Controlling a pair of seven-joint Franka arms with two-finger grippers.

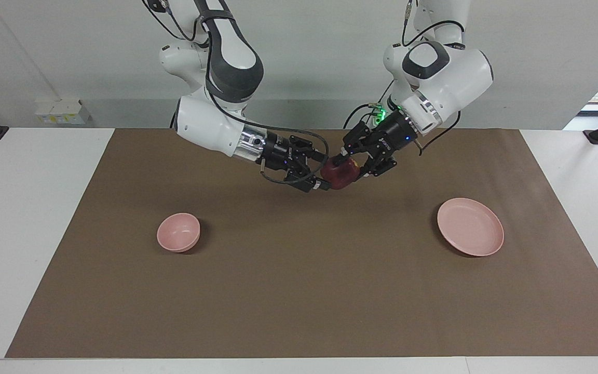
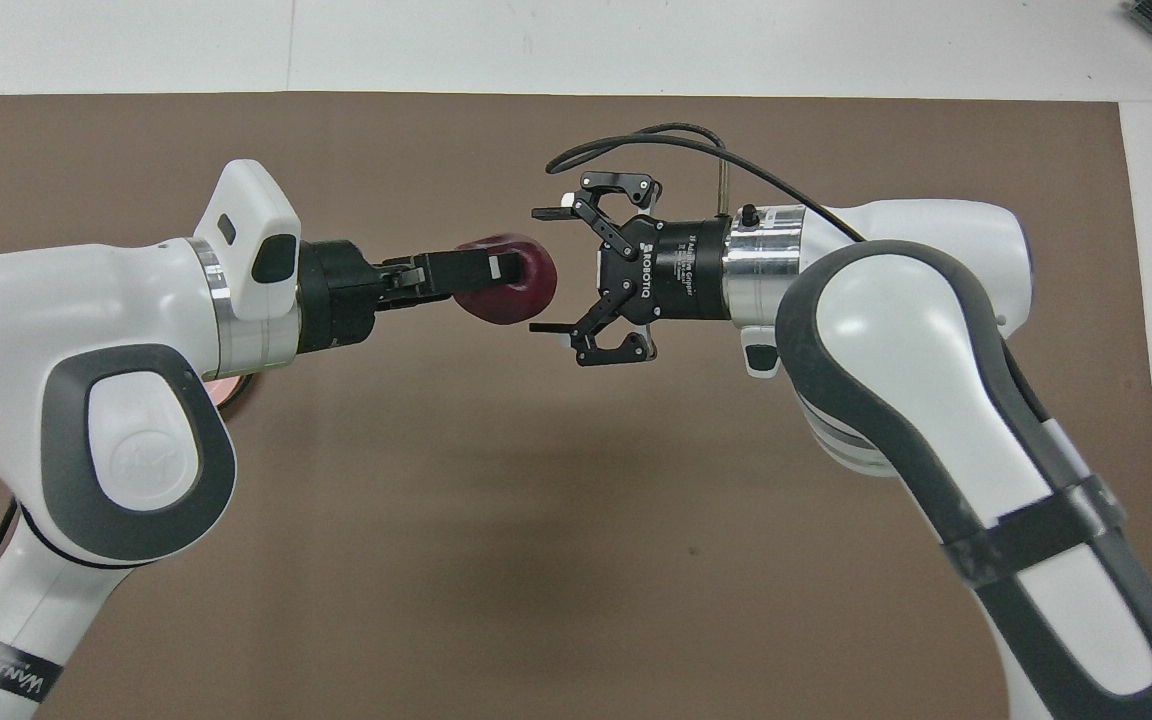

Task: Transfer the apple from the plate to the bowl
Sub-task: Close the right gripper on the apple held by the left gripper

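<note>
The dark red apple [image 1: 341, 175] hangs in the air over the middle of the brown mat, and it also shows in the overhead view [image 2: 521, 295]. My left gripper [image 1: 350, 163] [image 2: 484, 272] is shut on it. My right gripper [image 1: 324, 171] [image 2: 542, 270] is open, its fingers spread just beside the apple and facing it. The pale pink plate [image 1: 470, 226] lies empty toward the left arm's end. The small pink bowl [image 1: 178, 232] stands empty toward the right arm's end. In the overhead view only a sliver of the plate [image 2: 233, 392] shows under the left arm, and the bowl is hidden.
The brown mat [image 1: 299, 291] covers most of the white table. A small white box [image 1: 63, 111] sits by the wall, off the mat, at the right arm's end.
</note>
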